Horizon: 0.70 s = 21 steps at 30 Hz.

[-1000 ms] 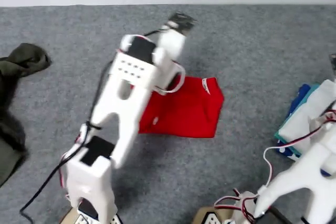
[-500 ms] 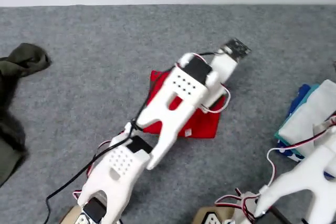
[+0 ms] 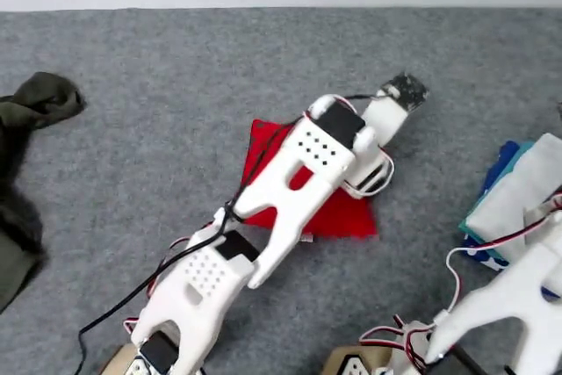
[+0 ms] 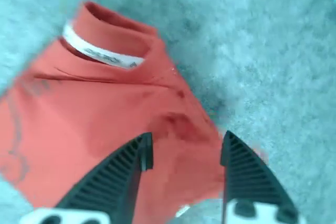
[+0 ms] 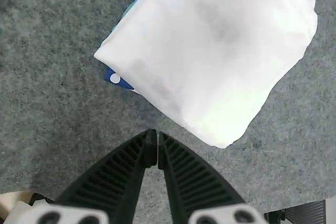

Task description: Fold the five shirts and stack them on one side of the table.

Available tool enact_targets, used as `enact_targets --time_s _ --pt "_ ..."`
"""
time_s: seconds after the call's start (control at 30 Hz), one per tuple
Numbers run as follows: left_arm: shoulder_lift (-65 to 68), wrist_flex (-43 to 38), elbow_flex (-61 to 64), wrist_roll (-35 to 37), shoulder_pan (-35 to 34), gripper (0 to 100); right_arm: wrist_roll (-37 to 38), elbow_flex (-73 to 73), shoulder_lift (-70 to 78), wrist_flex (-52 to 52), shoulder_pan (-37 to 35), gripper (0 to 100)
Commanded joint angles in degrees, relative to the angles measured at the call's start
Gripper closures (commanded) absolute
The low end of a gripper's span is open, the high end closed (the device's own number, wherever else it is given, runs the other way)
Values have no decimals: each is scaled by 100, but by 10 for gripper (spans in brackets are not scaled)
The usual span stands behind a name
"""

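Left arm point(image 3: 299, 182): swung from the table's left rear, across the shirt, to the right; now stretched low over the shirt's right part.
Left gripper point(image 4: 184, 145): now over the shirt's edge near the collar, fingers apart.
Red shirt point(image 3: 347, 217): skewed, its near right corner drawn out toward the right.

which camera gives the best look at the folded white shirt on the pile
The right wrist view: it looks straight down on the folded white shirt, with blue fabric peeking out beneath. The high view catches part of it at the right edge, partly behind an arm.
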Motion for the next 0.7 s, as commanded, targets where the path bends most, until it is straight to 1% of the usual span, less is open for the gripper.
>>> enact_targets --time_s 0.0,0.13,0.23,0.27,0.33,0.5,0.6,0.67 --pt "-826 132 -198 35 -457 799 9 -53 -198 31 40 990" --pt "-1336 141 -189 35 -1090 879 0 -53 -198 154 -321 990" --pt "-1644 141 31 35 -1600 948 -18 -53 -189 488 -1059 990" --pt "-1767 141 145 35 -1758 967 -132 -53 -163 576 -1367 990" --pt "-2057 141 497 35 -2119 994 -598 -44 -136 602 -2035 990" --pt "-2998 132 1569 35 -3165 994 -1943 35 -127 163 -3653 990" --pt "-3525 132 2114 35 -3859 994 -2488 527 -127 -593 -4426 990" --pt "-3824 132 2431 9 -4299 994 -2681 1073 -127 -1262 -4866 990"
